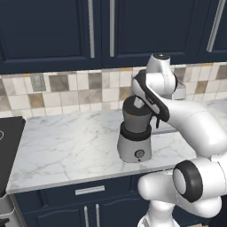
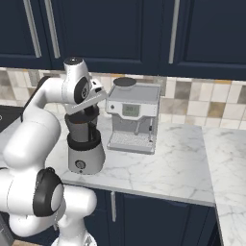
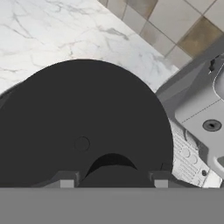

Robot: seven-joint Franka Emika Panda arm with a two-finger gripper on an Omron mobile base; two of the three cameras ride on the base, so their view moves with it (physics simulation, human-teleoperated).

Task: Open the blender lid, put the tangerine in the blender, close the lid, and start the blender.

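The gripper [image 3: 113, 183] has its fingertips [image 3: 66, 183] clamped on the small knob of the blender lid [image 3: 83, 127], one tip either side of it. The black cap spreads out just beneath the fingers and looks to sit on the mouth of the blender [image 1: 135, 133], though I cannot tell whether it is seated or a little lifted. Beyond the fingers stand the coffee machine [image 2: 133, 115] and the marble counter [image 1: 66, 142]. I judge this a lid step; whether the tangerine is already inside, I cannot tell. Starting the blender remains.
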